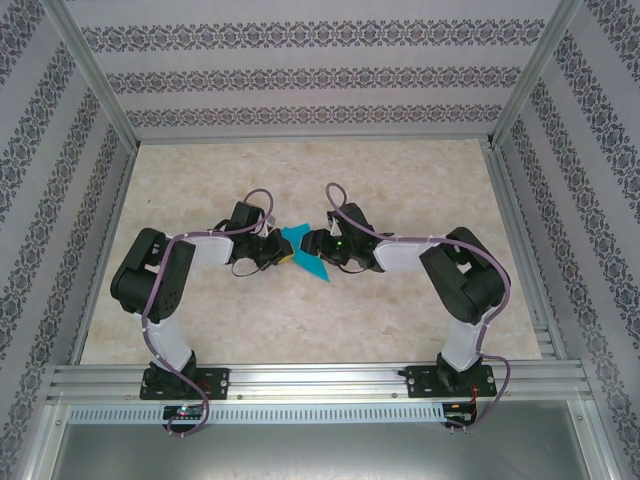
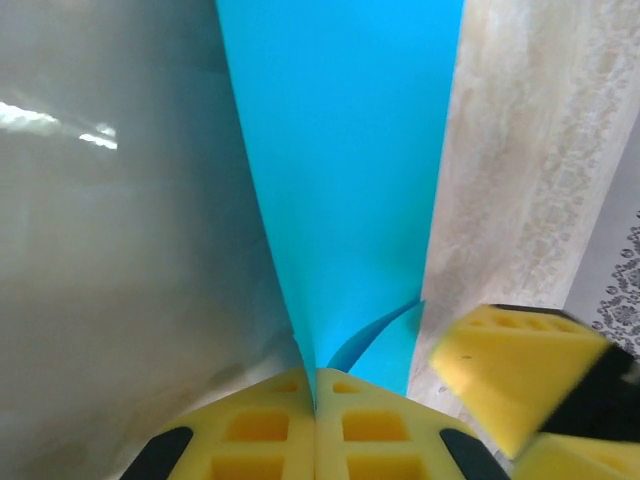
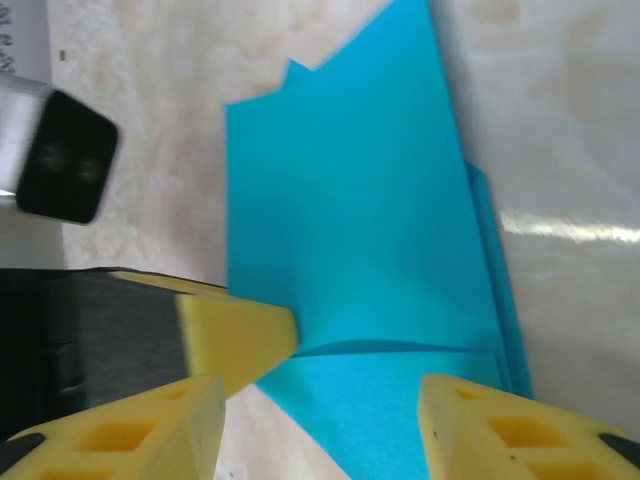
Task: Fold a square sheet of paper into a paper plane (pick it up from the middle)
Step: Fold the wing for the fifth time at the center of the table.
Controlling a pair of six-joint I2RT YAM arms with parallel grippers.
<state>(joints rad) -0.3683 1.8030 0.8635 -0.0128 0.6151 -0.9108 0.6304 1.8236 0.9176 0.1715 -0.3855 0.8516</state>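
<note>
Paper plane (image 1: 303,255), half-folded, is over the table (image 1: 400,330), maybe touching it; top view's too small to tell. Your left gripper (image 2: 315,385) pinches its edge shut; right gripper (image 3: 320,400) straddles it, jaws apart. Tug sideways and that single pinch could tear or unfold the crease.

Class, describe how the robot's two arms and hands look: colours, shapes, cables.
The left arm and right arm have white links, black joint housings and black bases. A purplish cable runs along each. The left hand and right hand have yellow, wedge-shaped fingers with rectangular pockets and black backing.
</note>
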